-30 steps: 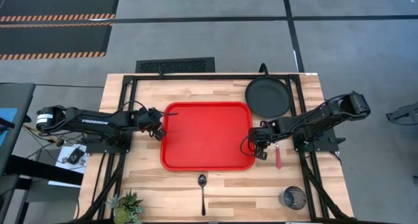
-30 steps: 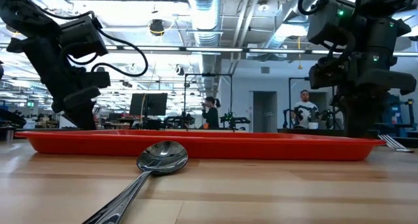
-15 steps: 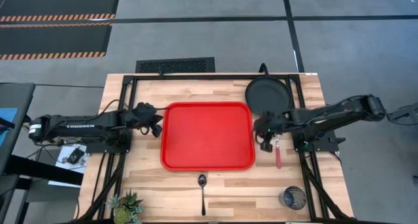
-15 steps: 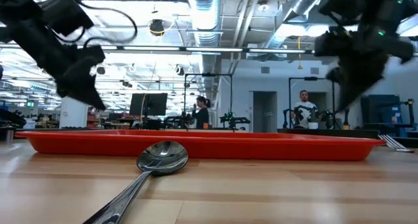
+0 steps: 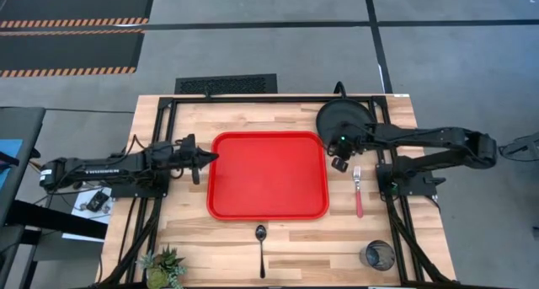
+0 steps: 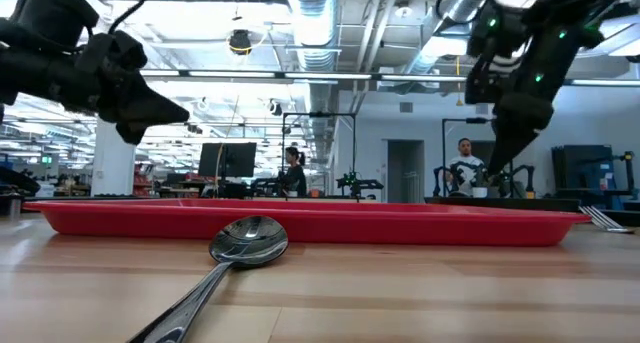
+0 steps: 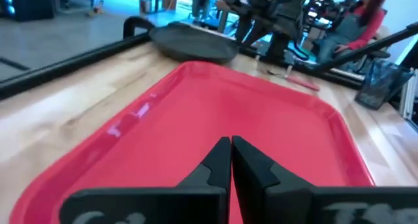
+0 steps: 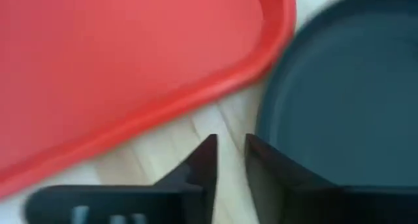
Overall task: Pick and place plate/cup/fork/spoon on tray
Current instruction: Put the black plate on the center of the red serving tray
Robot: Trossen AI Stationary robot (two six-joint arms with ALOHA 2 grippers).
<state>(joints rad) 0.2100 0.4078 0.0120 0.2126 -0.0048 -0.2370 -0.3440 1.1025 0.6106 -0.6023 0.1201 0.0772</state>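
The right gripper (image 5: pixel 339 161), jaws slightly parted and empty, hovers by the plate (image 5: pixel 345 120), seemingly the first pick; next it must straddle the rim. The left gripper (image 5: pixel 206 157), jaws clenched, waits beside the bare tray (image 5: pixel 268 211).

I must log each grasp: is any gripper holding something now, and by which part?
Nothing is held. The right gripper hangs open by the plate rim; the left gripper is shut and empty over the tray.
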